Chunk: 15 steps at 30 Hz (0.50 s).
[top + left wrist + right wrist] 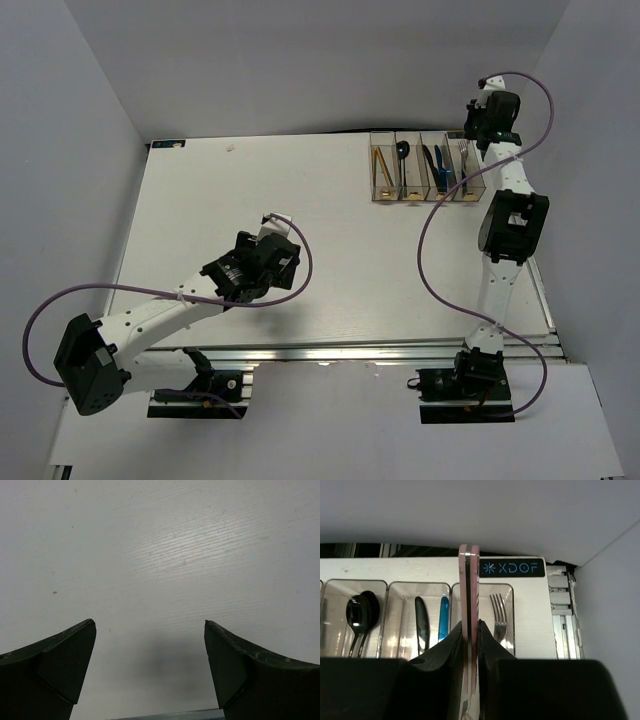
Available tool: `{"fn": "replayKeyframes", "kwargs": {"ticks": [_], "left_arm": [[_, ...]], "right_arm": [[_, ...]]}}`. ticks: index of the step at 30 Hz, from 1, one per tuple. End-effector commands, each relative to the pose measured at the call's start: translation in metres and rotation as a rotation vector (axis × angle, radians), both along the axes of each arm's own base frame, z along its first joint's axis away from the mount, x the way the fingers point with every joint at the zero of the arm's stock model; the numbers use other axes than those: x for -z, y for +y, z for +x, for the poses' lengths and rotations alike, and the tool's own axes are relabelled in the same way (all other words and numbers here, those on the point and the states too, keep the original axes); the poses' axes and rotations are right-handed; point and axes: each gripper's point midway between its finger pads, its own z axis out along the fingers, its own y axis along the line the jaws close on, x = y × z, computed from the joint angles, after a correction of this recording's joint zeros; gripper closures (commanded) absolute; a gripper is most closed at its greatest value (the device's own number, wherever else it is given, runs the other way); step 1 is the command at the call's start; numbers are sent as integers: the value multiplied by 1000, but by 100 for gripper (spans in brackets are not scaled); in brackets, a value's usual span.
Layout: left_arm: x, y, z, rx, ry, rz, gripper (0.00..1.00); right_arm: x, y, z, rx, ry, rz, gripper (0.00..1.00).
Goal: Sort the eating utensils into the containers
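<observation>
Observe that the left arm reaches low over the middle of the table (330, 290), well apart from the containers (390, 197). The left gripper (149, 626) faces bare tabletop with its fingers spread wide and nothing between them. The right arm is stretched to the far right corner, with the right gripper (470, 626) hanging over the rightmost end of the row. Count four clear bins joined side by side. The bin beneath the right gripper's tips holds one visible fork (498, 614), just right of the tips. The next bin to the left holds two knives (422, 625), one dark and one blue-handled. The bin beyond that holds two black spoons (357, 612). In the overhead view, the bin farthest from this gripper holds orange chopsticks (381, 165); you cannot count them reliably. The right gripper's fingers are pressed together on a slim pink-edged utensil (469, 580), seen edge-on and projecting straight past the tips; its type cannot be told.
</observation>
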Motion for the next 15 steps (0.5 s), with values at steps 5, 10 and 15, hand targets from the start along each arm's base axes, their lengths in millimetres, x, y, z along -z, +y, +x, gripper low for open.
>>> {"fn": "replayKeyframes", "kwargs": {"ticks": [5, 10, 15], "left_arm": [[-4, -1, -2, 14, -12, -21, 2], [-4, 0, -2, 12, -14, -20, 2], [-9, 4, 0, -12, -35, -14, 2]], "right_arm": [[-12, -8, -6, -14, -29, -35, 91], [-18, -8, -7, -9, -39, -23, 49], [-53, -9, -10, 11, -94, -6, 11]]}}
